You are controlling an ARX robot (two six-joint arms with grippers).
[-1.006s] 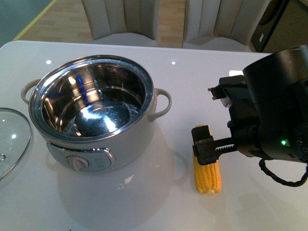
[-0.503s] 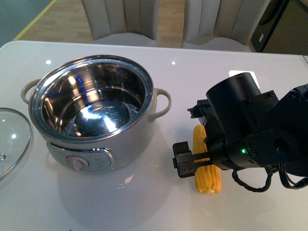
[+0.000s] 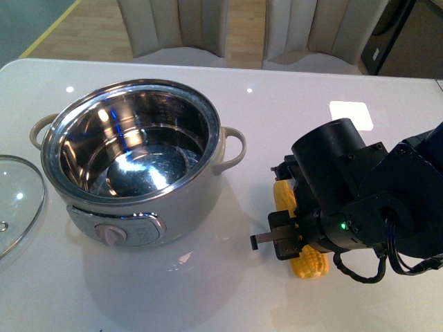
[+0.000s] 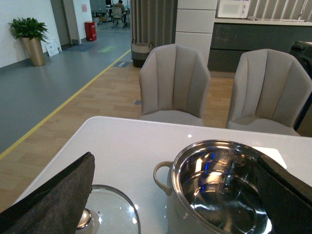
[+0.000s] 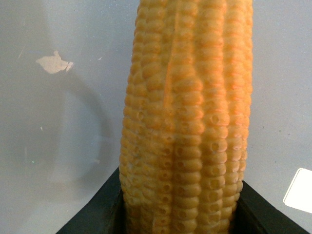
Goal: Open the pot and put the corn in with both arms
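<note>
**Corn clamped on surface, pot uncovered**

corn [image 3: 282,196] lies on the surface [image 3: 208,290], right of the pot [image 3: 194,200] and apart from it; right end effector [image 5: 180,214] narrow, holding the cob, black fingers pressed against both its sides; pot has no lid on, steel bowl showing; glass lid [image 3: 17,200] flat on the surface just left of the pot; left end effector [image 4: 173,165] wide, fingers well apart, raised in front of lid and pot; two chairs [image 4: 174,83] behind the surface
</note>
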